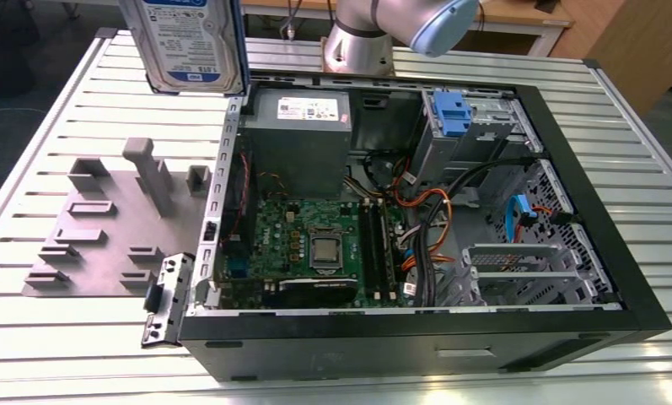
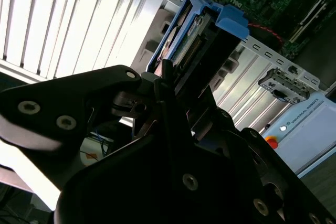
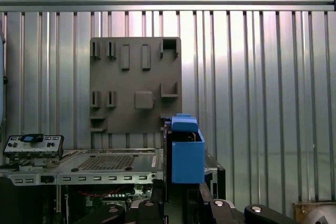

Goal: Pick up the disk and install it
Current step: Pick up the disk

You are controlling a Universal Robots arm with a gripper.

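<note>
The claw [image 2: 176, 77] is black & it's clamped on the disk [image 2: 210, 17].

We see a silver desk [image 1: 43, 337] made of long metal slats. An open PC case [image 1: 426, 359] lies on it, w/ a green board [image 1: 313, 245] & a grey box [image 1: 296, 135] inside. Beside the case, on the exterior view's left, is a grey plate [image 1: 99, 245] w/ slots & pegs. Past the desk there's a brown wood panel [image 1: 639, 42] & a dark floor. The arm [image 1: 392, 25] stands at the far side of the case.

In the second wrist view the claw's fingers [image 2: 167, 93] are pulled in tight on one end of the disk. The rest of the disk sticks out past them, blue frame first.

In the exterior view the disk is up in the air, standing on end, label facing us. It hangs over the far part of the desk on the exterior view's left, just beside the case's far corner, touching nothing below. In the first wrist view we see its blue frame poking out from the claw, w/ the grey plate & the slats beyond it.
</note>
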